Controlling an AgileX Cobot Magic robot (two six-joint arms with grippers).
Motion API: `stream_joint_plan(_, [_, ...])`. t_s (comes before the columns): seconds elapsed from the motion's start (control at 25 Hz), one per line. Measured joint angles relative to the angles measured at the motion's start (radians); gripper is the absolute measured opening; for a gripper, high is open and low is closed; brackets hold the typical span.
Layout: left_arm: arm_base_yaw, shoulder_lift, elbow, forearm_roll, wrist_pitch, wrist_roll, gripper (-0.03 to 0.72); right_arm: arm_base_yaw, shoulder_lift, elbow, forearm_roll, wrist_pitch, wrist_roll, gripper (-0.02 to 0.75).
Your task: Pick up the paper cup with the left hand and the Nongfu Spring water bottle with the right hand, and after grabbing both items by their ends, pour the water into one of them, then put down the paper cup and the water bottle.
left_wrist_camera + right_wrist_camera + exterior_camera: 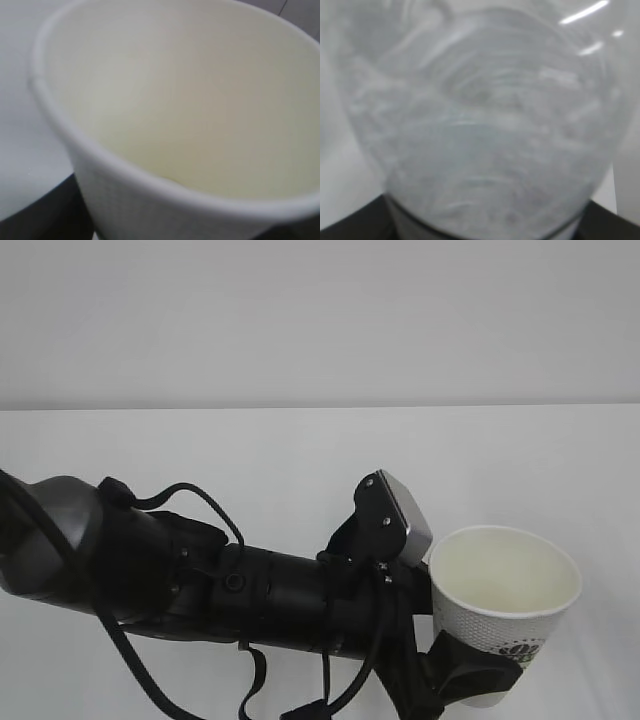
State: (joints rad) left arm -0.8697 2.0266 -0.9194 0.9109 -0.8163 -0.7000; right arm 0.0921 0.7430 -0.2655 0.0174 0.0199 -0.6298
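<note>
- Left hand (470, 680): my jaws are closed on the lower body of the paper cup (505, 605). A black finger wraps its base in the exterior view. The cup is upright, mouth up, raised over the near right part of the desk (300, 440); its foot shows just below my finger, but I cannot tell whether it clears the surface.
- Paper cup, appearance: white, tapered, rolled rim, cream inside, with part of a dark green logo above my finger. In the left wrist view the paper cup (190, 115) fills the frame and its interior looks dry; no pool is visible.
- Paper cup, handling, by judgement: light, thin-walled, easily crushed. The low hold suits it, since the base is the stiffest part. Squeeze must stay gentle, and more so once weight is added.
- Right hand: not seen in the exterior view. The right wrist view is filled by the Nongfu Spring water bottle (485, 130), a clear ribbed wall, blurred, sitting between dark edges at the bottom corners. I judge my jaws to be holding it, standing moderately apart across its body.
- Bottle, handling, by judgement: heavier than the cup, smooth, slippery, and the plastic yields under pressure. A firm hold near its end is needed before tilting.
- Label, neck ring and the bottle's place over the desk: not visible.
- Water: no stream seen; pouring not begun.
</note>
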Motion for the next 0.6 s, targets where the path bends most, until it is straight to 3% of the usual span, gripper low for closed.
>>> stream_joint_plan(0.6, [0.0,0.0,0.0,0.06,-0.028,0.0,0.546,0.0,0.0,0.0,-0.002,0.002,-0.236,0.407])
